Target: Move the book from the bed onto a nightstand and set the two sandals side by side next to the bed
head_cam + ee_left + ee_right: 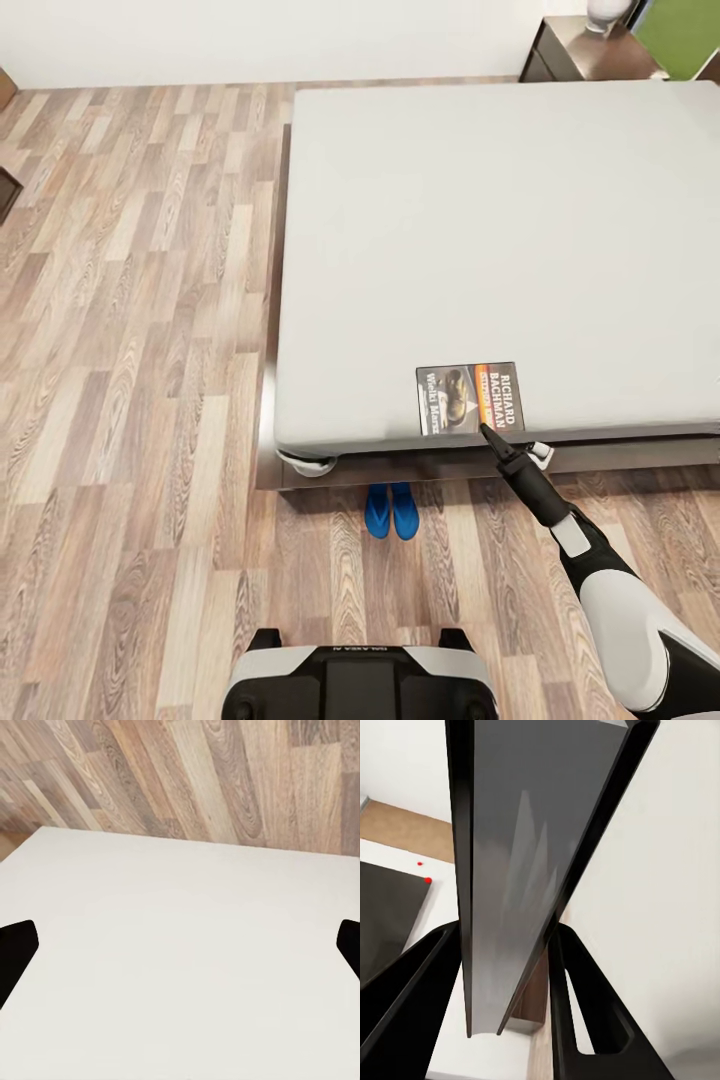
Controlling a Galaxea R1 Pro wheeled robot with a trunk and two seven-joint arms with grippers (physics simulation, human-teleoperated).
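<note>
The book (pixel 470 399) lies flat at the bed's (pixel 480 220) near edge, toward its left corner. The right hand (pixel 487 432) touches the book's edge; its wrist view shows the fingers (pixel 585 1020) closed around a thin grey slab, probably the book. It looks light, thin and a little slippery, so its overhanging edge is best to grip. The left hand's fingertips (pixel 16 949) stand wide apart, holding nothing.

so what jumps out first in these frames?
The big light-grey bed takes up most of the head view, with a Richard Bachman paperback lying at its near edge. The right claw reaches that book's near edge, and the right wrist view shows a thin dark slab between its fingers. Two blue sandals sit together on the wood floor at the bed's foot.
</note>
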